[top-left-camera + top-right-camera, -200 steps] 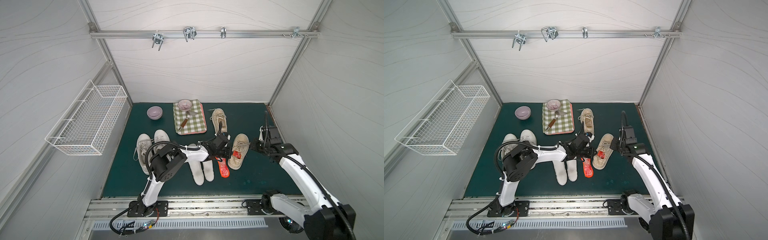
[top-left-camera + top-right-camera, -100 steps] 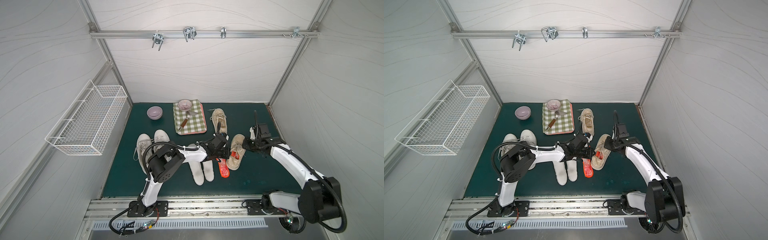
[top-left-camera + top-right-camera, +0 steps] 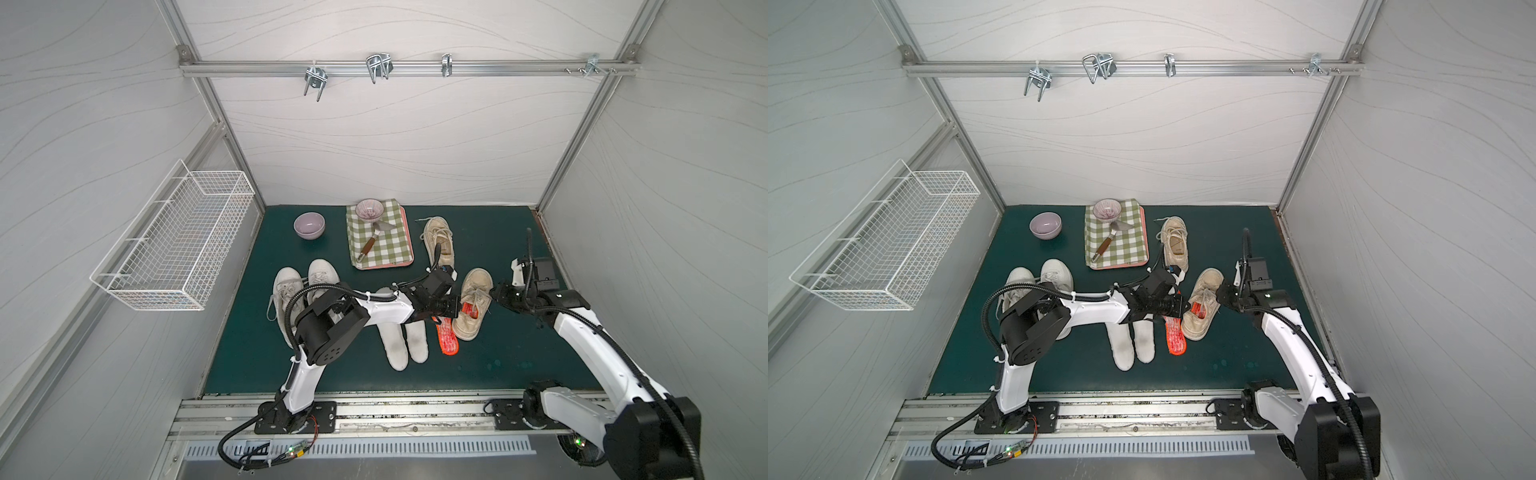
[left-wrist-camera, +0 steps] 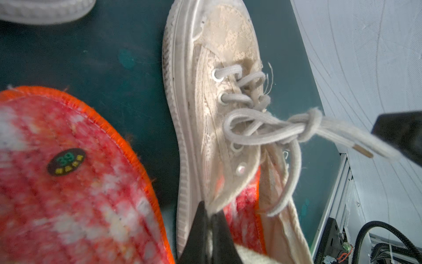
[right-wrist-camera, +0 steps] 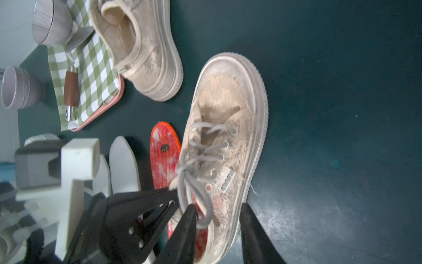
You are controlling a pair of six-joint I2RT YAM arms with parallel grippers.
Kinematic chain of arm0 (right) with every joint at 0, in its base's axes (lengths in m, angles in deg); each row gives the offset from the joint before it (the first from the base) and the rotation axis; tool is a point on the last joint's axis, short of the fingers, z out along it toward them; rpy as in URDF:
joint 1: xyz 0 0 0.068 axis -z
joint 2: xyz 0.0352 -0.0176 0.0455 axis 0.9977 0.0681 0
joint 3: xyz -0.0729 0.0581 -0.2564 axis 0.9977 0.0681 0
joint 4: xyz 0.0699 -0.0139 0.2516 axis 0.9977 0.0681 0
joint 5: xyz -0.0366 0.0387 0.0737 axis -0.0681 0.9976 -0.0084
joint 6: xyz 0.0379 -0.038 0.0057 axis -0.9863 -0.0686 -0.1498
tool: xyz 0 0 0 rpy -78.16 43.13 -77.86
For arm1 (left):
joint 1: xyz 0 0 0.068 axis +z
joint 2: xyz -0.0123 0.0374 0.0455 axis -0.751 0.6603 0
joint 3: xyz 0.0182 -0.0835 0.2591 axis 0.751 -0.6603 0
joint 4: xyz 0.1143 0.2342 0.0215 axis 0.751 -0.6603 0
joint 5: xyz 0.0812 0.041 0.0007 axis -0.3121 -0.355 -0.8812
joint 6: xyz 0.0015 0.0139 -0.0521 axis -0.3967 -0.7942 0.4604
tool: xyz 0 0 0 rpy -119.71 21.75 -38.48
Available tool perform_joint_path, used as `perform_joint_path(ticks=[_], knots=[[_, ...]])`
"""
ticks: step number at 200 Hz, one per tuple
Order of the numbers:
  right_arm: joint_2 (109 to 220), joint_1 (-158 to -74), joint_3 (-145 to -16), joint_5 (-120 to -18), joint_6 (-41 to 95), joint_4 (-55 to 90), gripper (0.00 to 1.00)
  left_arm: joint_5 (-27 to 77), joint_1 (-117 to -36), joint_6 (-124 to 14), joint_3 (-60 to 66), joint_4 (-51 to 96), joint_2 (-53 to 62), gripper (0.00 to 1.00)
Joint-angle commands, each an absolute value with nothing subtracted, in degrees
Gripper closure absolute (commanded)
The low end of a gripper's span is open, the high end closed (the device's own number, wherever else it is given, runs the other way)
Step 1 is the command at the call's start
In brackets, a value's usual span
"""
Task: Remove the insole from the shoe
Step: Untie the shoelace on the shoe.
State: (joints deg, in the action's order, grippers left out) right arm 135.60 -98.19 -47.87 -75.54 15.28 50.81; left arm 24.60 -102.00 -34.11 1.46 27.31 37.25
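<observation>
Jaws of the left gripper [image 4: 211, 214] are clenched on the fabric edge of the beige lace-up shoe [image 3: 480, 282], beside its eyelets. Those of the right gripper [image 5: 218, 205] stand parted, one finger above the shoe's opening and the other outside its sole; whether either touches cannot be told. Inside this shoe lies the red insole [image 4: 245, 205], visible through the opening. The shoe sits on the green desk [image 3: 498, 353] between the two grippers, toe toward the back wall.

Counts:
- **Shoes, four:** the held one, a second beige shoe [image 3: 438, 241] behind it, and two white sneakers [image 3: 284, 291] side by side under the left arm's elbow.
- **Insoles, four:** the one in the shoe, a loose red insole [image 3: 446, 343] just beside the shoe, and two white insoles [image 3: 392, 345] next to that.
- **Bowls, two.**

The left arm [image 3: 386, 311] rises from the front rail, its forearm running nearly level above the white insoles. The right arm [image 3: 582, 345] leans forward from the rail and bends inward at the wrist.

A pink tray [image 5: 98, 111] carries a checked cloth [image 3: 386, 245]. On the cloth are a patterned bowl [image 3: 369, 209] and a wooden-handled spatula [image 3: 368, 249]. A lilac bowl [image 3: 308, 225] stands apart on the desk. A wire basket [image 3: 174, 245] hangs on the side wall.
</observation>
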Motion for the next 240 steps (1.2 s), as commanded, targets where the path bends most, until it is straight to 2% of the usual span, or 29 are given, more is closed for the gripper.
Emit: perform_joint_path(ticks=[1, 102, 184, 219, 240], knots=[[131.67, -100.16, -46.43, -77.25, 14.20, 53.95, 0.63, 24.29, -102.07, -33.77, 1.59, 30.29, 35.69, 1.00], [138.15, -99.99, -49.77, -80.46, 14.93, 49.65, 0.66, 24.61, -102.07, -33.67, 1.65, 30.52, 35.58, 1.00], [144.21, -98.67, -51.06, -77.91, 14.96, 46.30, 0.69, 24.63, -102.10, -34.09, 1.59, 30.42, 35.55, 1.00], [144.18, -98.40, -49.69, -77.97, 14.93, 45.88, 0.66, 24.61, -102.04, -34.11, 1.57, 30.48, 35.58, 1.00], [145.02, -96.70, -49.11, -75.35, 13.91, 45.30, 0.62, 24.65, -102.03, -34.10, 1.65, 30.42, 35.49, 1.00]])
